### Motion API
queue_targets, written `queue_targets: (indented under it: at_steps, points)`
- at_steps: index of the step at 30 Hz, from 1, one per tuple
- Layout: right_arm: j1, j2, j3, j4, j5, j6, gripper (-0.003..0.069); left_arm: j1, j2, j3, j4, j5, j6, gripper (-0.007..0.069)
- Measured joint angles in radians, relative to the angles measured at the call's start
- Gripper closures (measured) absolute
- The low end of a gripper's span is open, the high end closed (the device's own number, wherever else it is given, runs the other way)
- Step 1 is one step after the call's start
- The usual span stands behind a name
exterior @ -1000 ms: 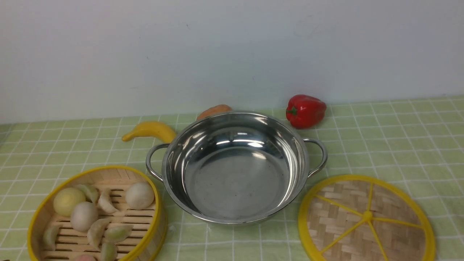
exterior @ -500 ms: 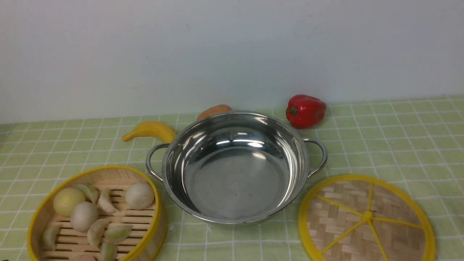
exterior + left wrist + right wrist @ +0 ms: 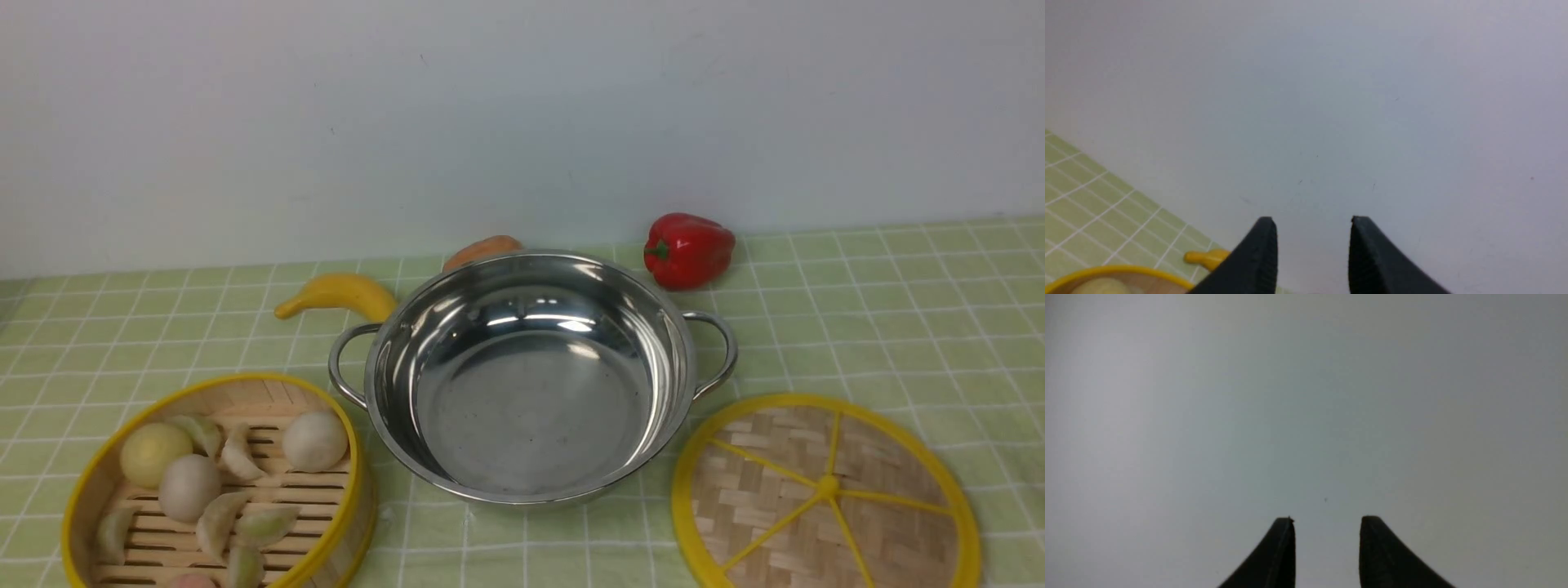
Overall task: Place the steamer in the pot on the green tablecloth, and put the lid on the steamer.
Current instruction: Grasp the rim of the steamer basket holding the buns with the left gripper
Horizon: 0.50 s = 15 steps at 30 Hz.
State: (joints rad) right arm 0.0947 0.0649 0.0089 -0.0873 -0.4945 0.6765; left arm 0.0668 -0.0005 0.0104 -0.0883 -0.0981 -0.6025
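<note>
The shiny steel pot [image 3: 531,376] stands empty in the middle of the green tablecloth [image 3: 898,310]. The steamer [image 3: 214,486], a yellow-rimmed bamboo basket with dumplings and buns, sits at the front left, beside the pot. The flat woven lid [image 3: 824,494] lies at the front right. Neither gripper shows in the front view. My left gripper [image 3: 1312,222] is open and empty, facing the wall, with the steamer's rim [image 3: 1114,272] low in its view. My right gripper [image 3: 1326,520] is open and empty, facing only the wall.
A yellow banana [image 3: 339,294] and an orange vegetable [image 3: 482,249] lie behind the pot on the left. A red bell pepper [image 3: 687,249] stands behind it on the right. A pale wall rises at the back. The banana's tip [image 3: 1206,258] shows in the left wrist view.
</note>
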Motion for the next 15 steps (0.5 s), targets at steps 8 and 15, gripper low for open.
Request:
queue_targets:
  at_steps: [8,15]
  points:
    - [0.000,0.000,0.000,0.000,-0.070,0.054,0.0417,0.000,0.000,0.000,-0.006,-0.060,0.023,0.0382]
    - [0.000,0.000,0.000,0.027,-0.358,0.074,0.0417,0.000,0.000,0.000,0.002,-0.320,-0.038,0.0382]
